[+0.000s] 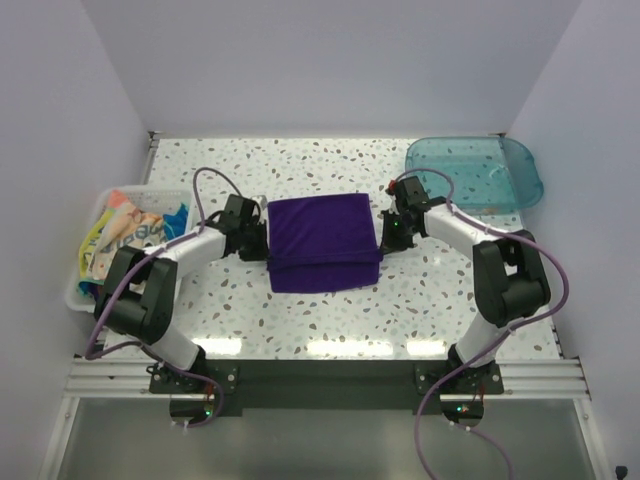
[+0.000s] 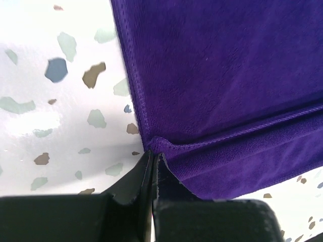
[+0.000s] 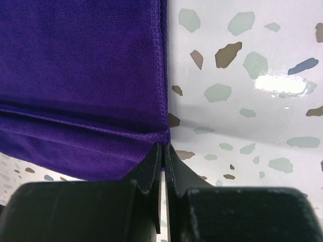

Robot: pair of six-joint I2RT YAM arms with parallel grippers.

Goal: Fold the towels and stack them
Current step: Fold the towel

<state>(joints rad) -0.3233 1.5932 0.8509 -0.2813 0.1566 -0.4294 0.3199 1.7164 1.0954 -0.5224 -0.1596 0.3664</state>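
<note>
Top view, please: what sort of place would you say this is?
Likely a robotics lab cell: plain white walls enclose a speckled table, with the left arm and right arm bolted to a metal rail.

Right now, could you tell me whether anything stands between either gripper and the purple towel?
Nothing visible does. The left gripper and the right gripper are each shut directly on the purple towel, pinching a corner of its folded layer on opposite sides.

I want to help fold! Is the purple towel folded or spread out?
Folded. The purple towel lies doubled: both wrist views show one hemmed layer lying over another.
</note>
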